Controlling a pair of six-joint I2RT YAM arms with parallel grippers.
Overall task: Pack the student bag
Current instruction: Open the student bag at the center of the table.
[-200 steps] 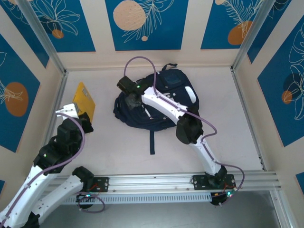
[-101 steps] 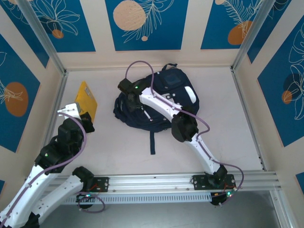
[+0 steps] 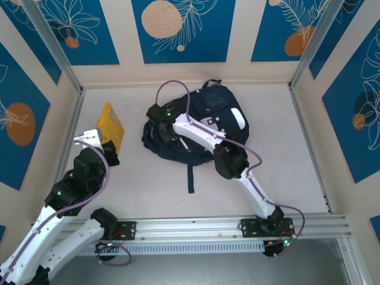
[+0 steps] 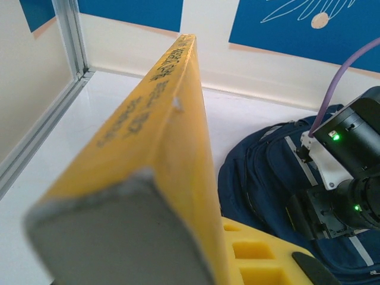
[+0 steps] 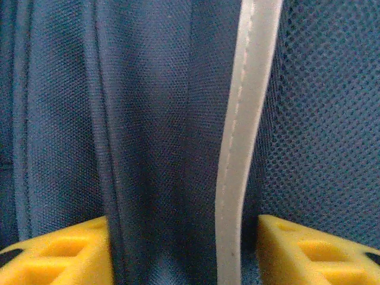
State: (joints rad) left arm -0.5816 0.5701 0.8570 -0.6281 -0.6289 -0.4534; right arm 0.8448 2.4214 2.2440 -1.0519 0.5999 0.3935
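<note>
**While a Book Is Held, a Backpack Is Pressed**

Where the table's far edge runs, a large dark navy striped fabric backpack (image 3: 215, 102) is laid at the middle. Its left part is met by the right gripper (image 5: 184, 243); a fabric fold and pale grey strip (image 5: 237, 148) are flanked by yellow fingers (image 5: 59, 255) partly apart, and a clamp cannot be confirmed. A flat yellow book (image 3: 111, 122), tilted near the left edge, is pinched by the left gripper (image 3: 104, 141).
</note>
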